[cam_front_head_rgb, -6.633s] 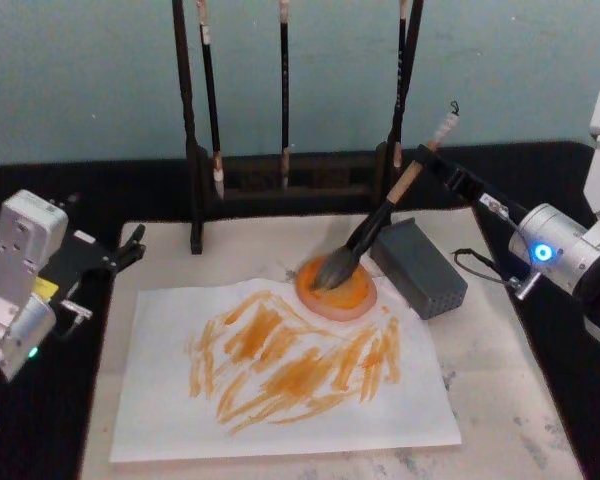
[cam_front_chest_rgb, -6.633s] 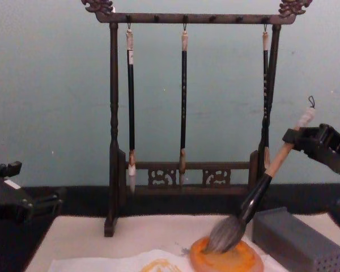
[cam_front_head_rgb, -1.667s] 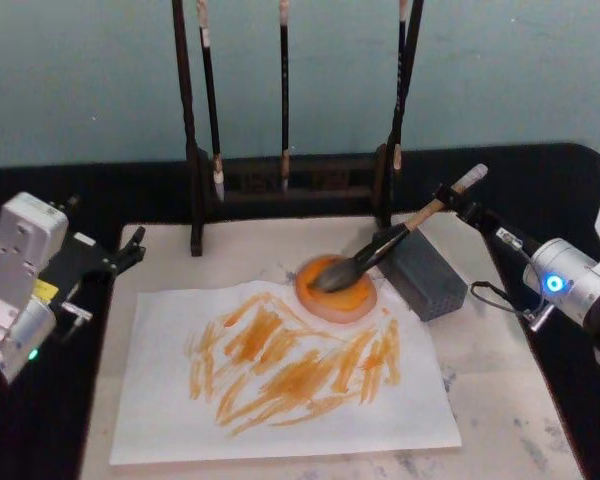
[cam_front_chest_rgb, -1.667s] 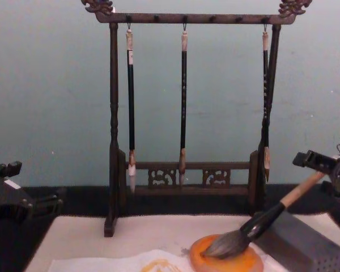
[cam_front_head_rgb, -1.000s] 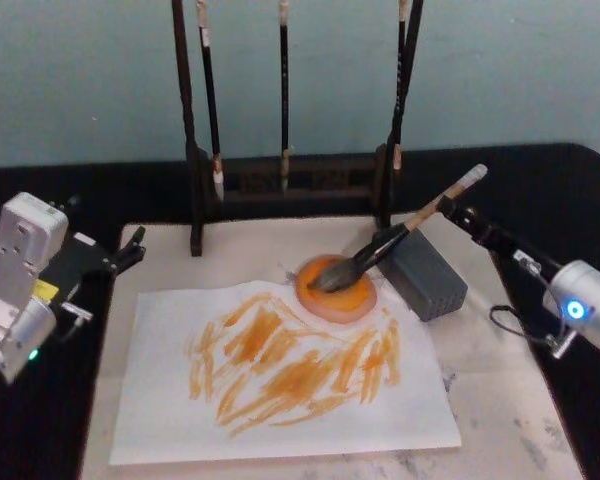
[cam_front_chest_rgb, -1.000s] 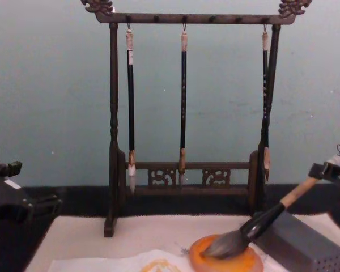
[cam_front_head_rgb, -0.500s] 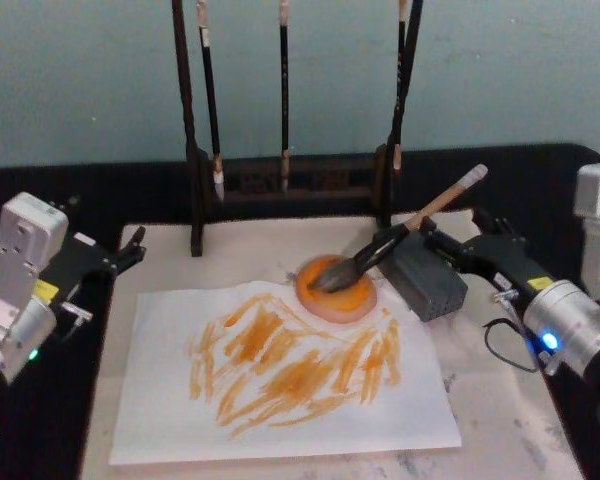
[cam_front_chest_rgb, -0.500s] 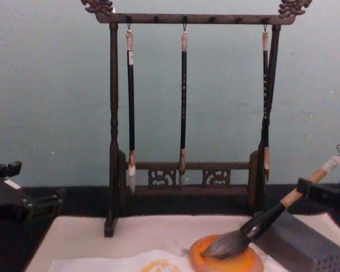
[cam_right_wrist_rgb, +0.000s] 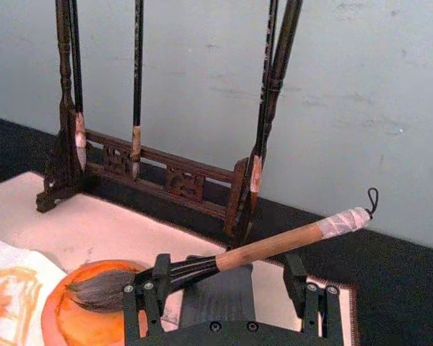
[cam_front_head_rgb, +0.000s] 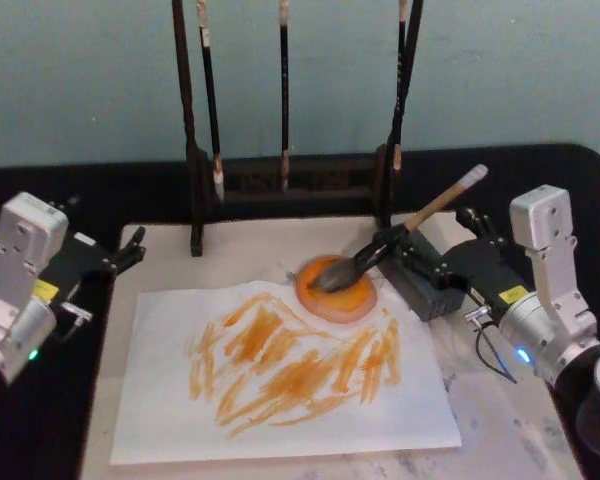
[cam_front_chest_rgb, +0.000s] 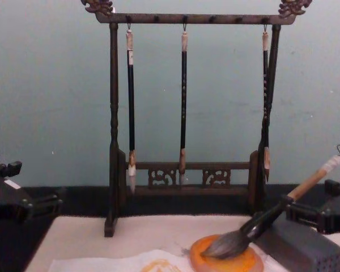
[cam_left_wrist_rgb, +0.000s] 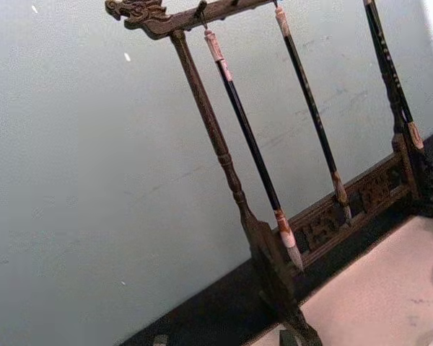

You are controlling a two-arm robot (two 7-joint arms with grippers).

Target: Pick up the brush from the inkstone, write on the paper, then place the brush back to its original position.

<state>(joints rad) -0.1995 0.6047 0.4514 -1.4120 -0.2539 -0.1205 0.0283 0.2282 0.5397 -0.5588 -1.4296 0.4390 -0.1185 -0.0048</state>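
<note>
The brush (cam_front_head_rgb: pixel 380 245) lies free, its grey bristle head on the round orange inkstone (cam_front_head_rgb: pixel 340 296) and its pale handle leaning up over the grey block (cam_front_head_rgb: pixel 425 285). The white paper (cam_front_head_rgb: pixel 280 420), covered with orange strokes, lies in front of the inkstone. My right gripper (cam_front_head_rgb: pixel 442 245) is open beside the block, just in front of the handle, holding nothing. In the right wrist view its fingers (cam_right_wrist_rgb: pixel 146 288) stand wide apart in front of the brush (cam_right_wrist_rgb: pixel 267 246), to the right of the inkstone (cam_right_wrist_rgb: pixel 79 321). In the chest view the right gripper (cam_front_chest_rgb: pixel 314 212) sits low at the right. My left gripper (cam_front_head_rgb: pixel 125 250) is parked open at the left.
A dark wooden rack (cam_front_head_rgb: pixel 290 180) with three thin brushes hanging from it stands behind the inkstone; the left wrist view looks at this rack (cam_left_wrist_rgb: pixel 260 238). A beige mat (cam_front_head_rgb: pixel 500 400) lies under the paper. Black table surface (cam_front_head_rgb: pixel 140 190) surrounds it.
The right gripper has come away from the brush handle, dropped beside the grey block and turned its wrist upward. The brush stays resting on the inkstone. The left arm has not moved.
</note>
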